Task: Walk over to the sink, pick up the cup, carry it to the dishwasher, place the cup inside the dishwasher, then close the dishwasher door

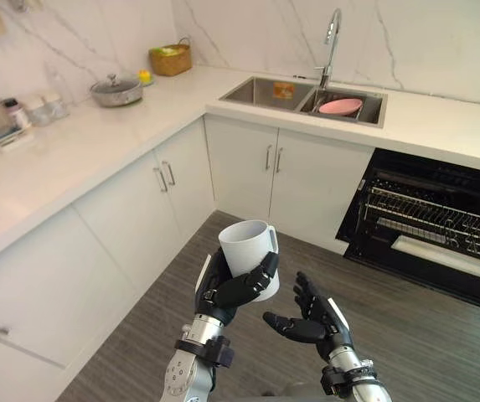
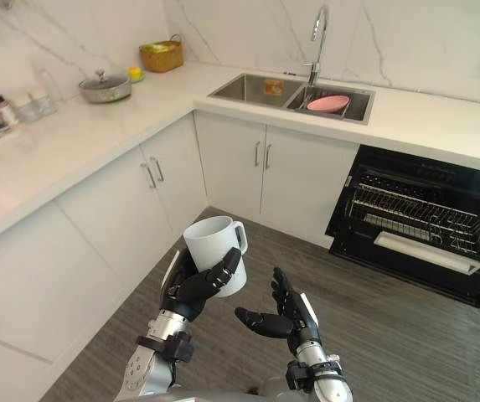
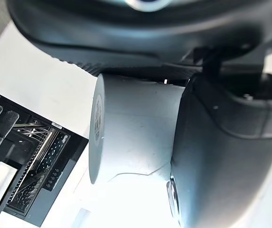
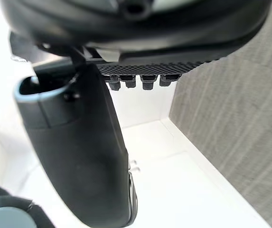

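The ceramic cup is plain white, the left hand black, the plank floor streaked grey-brown, the round plate pink, the marble wall white with grey veins.

**Dark hands, silver arms**

Black, glossy moulded left hand and matching right hand, each edged with a narrow white strip along the back. Thick black ringed wrist collars just below. Rounded silver-grey metal forearms beyond, marked with a dark round fitting. Seen close, smooth charcoal thumb beside finely ribbed black palm padding.
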